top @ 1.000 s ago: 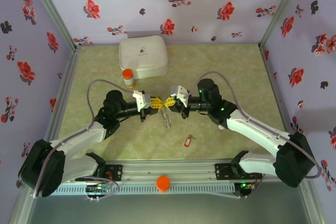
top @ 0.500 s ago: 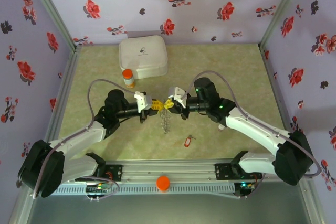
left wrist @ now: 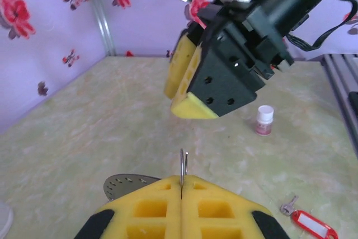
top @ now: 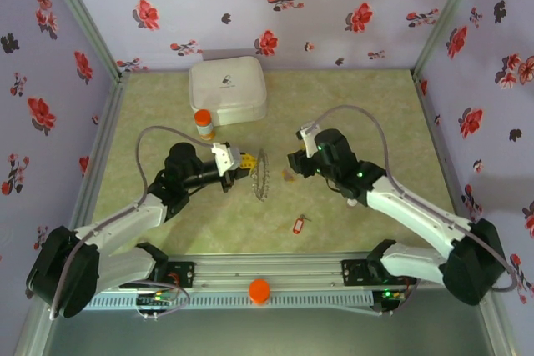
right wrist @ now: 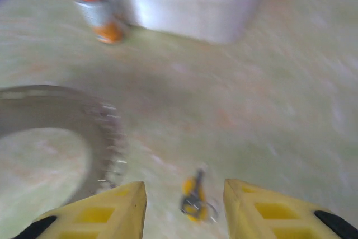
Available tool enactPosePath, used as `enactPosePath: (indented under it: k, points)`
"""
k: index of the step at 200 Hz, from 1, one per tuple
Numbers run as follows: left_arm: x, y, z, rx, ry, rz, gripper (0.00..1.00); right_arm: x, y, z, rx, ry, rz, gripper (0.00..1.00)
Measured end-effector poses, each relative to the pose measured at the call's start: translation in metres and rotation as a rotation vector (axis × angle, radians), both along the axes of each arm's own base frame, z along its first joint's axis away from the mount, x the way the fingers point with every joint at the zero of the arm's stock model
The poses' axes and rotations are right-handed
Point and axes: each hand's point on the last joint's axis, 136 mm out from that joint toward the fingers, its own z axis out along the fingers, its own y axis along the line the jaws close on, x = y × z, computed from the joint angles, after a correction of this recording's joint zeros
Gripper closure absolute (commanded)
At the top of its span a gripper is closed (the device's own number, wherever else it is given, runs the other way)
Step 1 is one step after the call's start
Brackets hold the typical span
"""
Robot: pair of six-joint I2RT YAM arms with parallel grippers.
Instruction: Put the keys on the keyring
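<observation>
While pinching the ring (top: 261, 174) in the left gripper (left wrist: 182, 180), holds the right gripper (right wrist: 184, 186) spread above the yellow key (right wrist: 194, 200), with 1 red-tagged key (top: 299, 223), bottle (top: 203, 124) and box (top: 227, 89) around.

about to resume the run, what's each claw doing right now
Left claw: shut on the keyring.
Right claw: open, holding nothing; the yellow-headed key lies loose beneath it.

Non-task items on the counter (top: 367, 114)
A white rounded case (top: 227, 89) lies at the far side. An upright orange-capped bottle (top: 203, 124) stands just in front of its left corner. A small white-capped vial (left wrist: 264, 120) stands well apart.
</observation>
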Motion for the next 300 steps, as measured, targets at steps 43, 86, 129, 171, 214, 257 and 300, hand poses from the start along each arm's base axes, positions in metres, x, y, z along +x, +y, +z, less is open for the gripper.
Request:
enactPosePath:
  k: [43, 86, 129, 171, 214, 257, 300]
  points:
    - [0.015, 0.011, -0.016, 0.037, 0.1, 0.128, 1.0, -0.01, -0.022, -0.079, -0.103, 0.388, -0.226, 0.72]
    - [0.026, 0.017, -0.017, 0.027, 0.139, 0.212, 1.0, -0.064, -0.015, -0.105, -0.1, 0.615, -0.324, 0.64]
    - [0.028, 0.018, -0.017, 0.023, 0.14, 0.227, 1.0, -0.115, -0.013, -0.116, -0.099, 0.704, -0.378, 0.63]
    - [0.028, 0.018, -0.017, 0.024, 0.14, 0.226, 1.0, -0.131, -0.012, -0.133, -0.131, 0.764, -0.414, 0.66]
    - [0.027, 0.018, -0.017, 0.025, 0.14, 0.225, 1.0, -0.138, -0.014, -0.151, -0.198, 0.794, -0.429, 0.71]
    - [0.027, 0.017, -0.017, 0.028, 0.137, 0.222, 1.0, -0.137, -0.014, -0.153, -0.208, 0.792, -0.433, 0.77]
    - [0.026, 0.017, -0.018, 0.032, 0.138, 0.218, 1.0, -0.132, -0.009, -0.152, -0.206, 0.787, -0.43, 0.8]
